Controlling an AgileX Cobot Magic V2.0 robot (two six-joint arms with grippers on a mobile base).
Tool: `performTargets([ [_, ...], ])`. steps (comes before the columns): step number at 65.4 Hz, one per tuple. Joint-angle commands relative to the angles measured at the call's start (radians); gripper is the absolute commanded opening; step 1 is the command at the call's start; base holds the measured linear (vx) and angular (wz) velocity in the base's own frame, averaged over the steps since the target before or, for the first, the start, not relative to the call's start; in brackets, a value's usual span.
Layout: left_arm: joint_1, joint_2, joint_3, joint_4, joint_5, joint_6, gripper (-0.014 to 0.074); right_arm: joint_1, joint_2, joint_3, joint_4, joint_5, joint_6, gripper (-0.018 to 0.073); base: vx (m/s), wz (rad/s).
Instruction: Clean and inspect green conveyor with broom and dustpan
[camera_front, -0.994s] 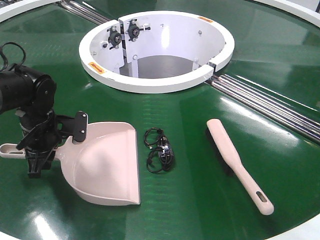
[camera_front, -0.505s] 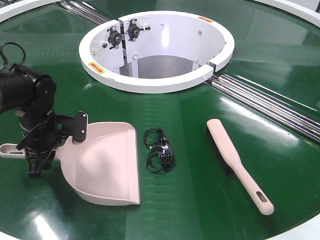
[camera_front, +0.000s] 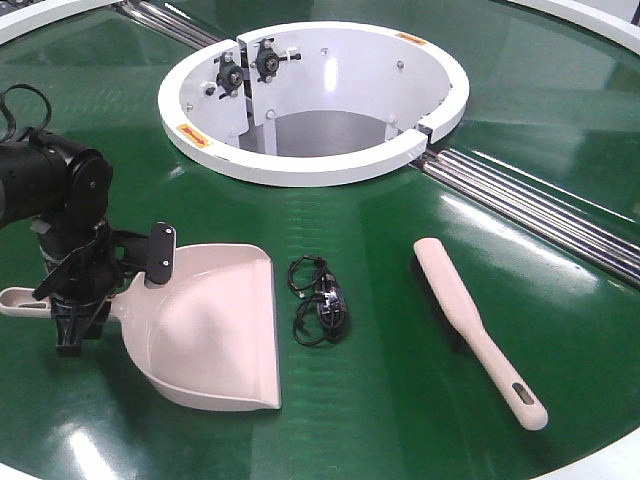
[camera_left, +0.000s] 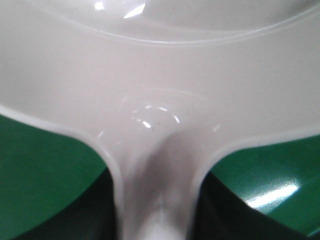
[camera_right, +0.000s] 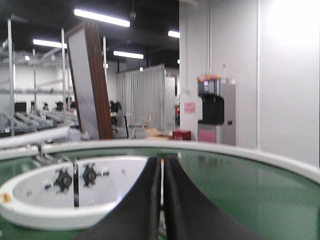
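The pale pink dustpan (camera_front: 215, 330) lies on the green conveyor (camera_front: 400, 400) at front left, mouth toward the right. My left gripper (camera_front: 85, 300) is shut on its handle where the handle meets the scoop. In the left wrist view the dustpan (camera_left: 160, 75) fills the frame and its handle runs between my dark fingers (camera_left: 100, 215). The pale pink broom (camera_front: 470, 325) lies flat at front right, slotted handle end toward the front, untouched. My right gripper (camera_right: 163, 165) is shut and empty, held above the belt (camera_right: 250, 195); it does not show in the front view.
A tangle of black cable (camera_front: 318, 300) lies between dustpan and broom. The white ring-shaped housing (camera_front: 300, 165) stands behind them and also shows in the right wrist view (camera_right: 30, 212). Silver rollers (camera_front: 540, 210) run at the right. The conveyor's white rim (camera_front: 600, 465) is at the front right.
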Motion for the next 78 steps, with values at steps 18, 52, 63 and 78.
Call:
performTargets([
  [18,-0.006,-0.044,-0.025,-0.010,-0.023,-0.019,-0.0006,0.001,0.409,-0.493,0.009,0.524,0.005,-0.0008,0.00,0.00],
  [52,-0.006,-0.044,-0.025,-0.010,-0.022,-0.019,-0.0006,0.017,0.695,-0.566,0.046,0.648,-0.019,0.0041,0.00,0.00],
  [63,-0.006,-0.044,-0.025,-0.010,-0.022,-0.019,-0.0006,0.120,0.776,-0.605,0.037,0.717,-0.055,0.0175,0.00,0.00],
  [78,-0.006,-0.044,-0.025,-0.010,-0.022,-0.019,-0.0006,0.211,0.916,-0.730,0.031,0.899,-0.069,0.0421,0.00,0.00],
])
